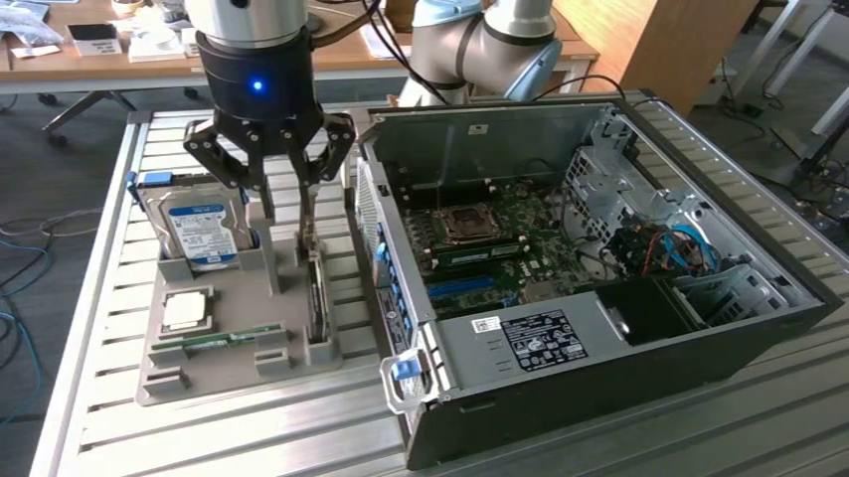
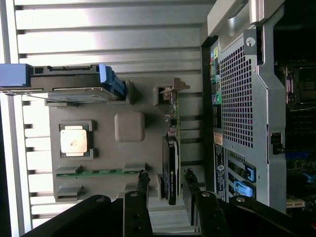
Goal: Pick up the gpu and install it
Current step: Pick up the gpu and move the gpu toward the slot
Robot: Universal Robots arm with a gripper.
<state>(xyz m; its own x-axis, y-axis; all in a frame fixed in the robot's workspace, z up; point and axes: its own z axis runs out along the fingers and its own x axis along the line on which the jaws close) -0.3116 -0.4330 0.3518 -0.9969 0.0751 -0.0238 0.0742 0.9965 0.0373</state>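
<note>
The gpu [image 1: 317, 298] is a thin dark card standing on edge in a slot along the grey parts tray [image 1: 219, 376], on the side nearest the computer case. In the wrist view the gpu [image 2: 170, 165] shows its black shroud edge and a green board end. My gripper [image 1: 288, 227] hangs just above it. Its jaws are open in the wrist view, one black finger [image 2: 143, 180] on each side of the card with a small gap. The gripper [image 2: 166, 177] holds nothing.
The tray [image 2: 98, 148] also carries a silver hard drive [image 1: 199, 231] in blue rails, a square processor [image 1: 186, 310] and a green memory stick [image 1: 221, 340]. The open computer case [image 1: 584, 298] lies at the exterior view's right, its motherboard [image 1: 498, 248] exposed. Everything rests on a slatted metal table [image 1: 265, 437].
</note>
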